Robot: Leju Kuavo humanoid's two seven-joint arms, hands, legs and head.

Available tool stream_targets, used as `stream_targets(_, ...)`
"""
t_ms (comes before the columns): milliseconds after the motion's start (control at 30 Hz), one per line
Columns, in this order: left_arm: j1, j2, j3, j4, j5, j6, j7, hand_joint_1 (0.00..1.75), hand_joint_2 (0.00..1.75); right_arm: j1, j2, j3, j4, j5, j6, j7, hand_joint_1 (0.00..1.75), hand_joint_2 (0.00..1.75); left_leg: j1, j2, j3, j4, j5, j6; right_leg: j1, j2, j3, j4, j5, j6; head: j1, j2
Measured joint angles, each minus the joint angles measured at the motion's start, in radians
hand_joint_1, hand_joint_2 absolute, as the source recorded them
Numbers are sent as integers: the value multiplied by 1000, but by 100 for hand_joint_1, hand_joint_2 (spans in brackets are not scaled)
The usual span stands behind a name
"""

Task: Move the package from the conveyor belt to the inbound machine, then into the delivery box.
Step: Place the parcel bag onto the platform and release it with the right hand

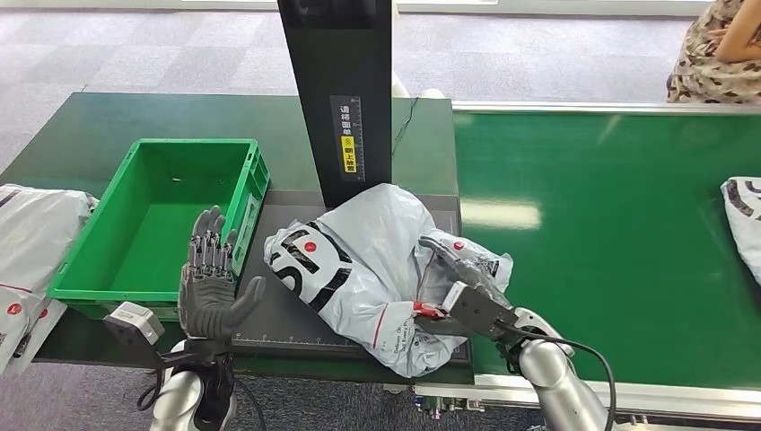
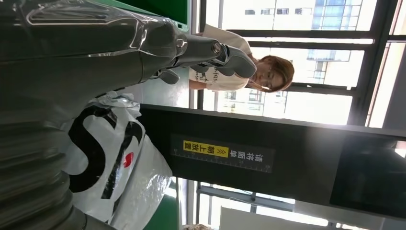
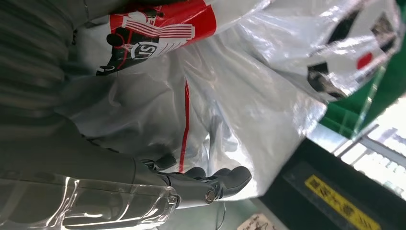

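The package [image 1: 359,260], a grey-white plastic mailer with black and red print, lies on the black platform [image 1: 278,314] of the inbound machine, in front of its dark column [image 1: 345,99]. My right hand [image 1: 462,283] lies on the package's right end with fingers stretched straight along the bag [image 3: 249,86]; the fingers [image 3: 206,184] show no curl around it. My left hand [image 1: 211,278] stands upright and open, fingers spread, just left of the package [image 2: 115,158], apart from it. The green delivery box [image 1: 99,224] sits left of that hand and holds nothing.
The green conveyor belt [image 1: 610,242] runs to the right, with another mailer [image 1: 745,215] at its right edge. More mailers [image 1: 36,233] lie left of the box. A person [image 1: 718,45] sits at the far right; a person [image 2: 239,72] stands behind the machine.
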Motion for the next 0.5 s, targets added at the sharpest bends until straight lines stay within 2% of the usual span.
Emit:
stream_targets(100,-4,1,0,3,-1,-2,2,0,175,-26,-17,36,23,61,17,-20,0,175,0,0,0,0,0,0,0,0,0,0,0,0,0,0)
stream_targets(233,-14,8,-1,11,-1,-8,7,0,175,-53,-50,66,18,66,84,-77,0,175,0,0,0,0,0,0,0,0,0,0,0,0,0,0)
stream_targets(400,-25,18,-3,28,8,-14,9,0,175,-76,-113,81,-52,-12,234,-194,0,175,0,0,0,0,0,0,0,0,0,0,0,0,0,0)
stream_targets(500,-26,22,-3,29,16,-11,9,0,175,-89,-132,74,-99,-88,313,-271,0,175,0,0,0,0,0,0,0,0,0,0,0,0,0,0)
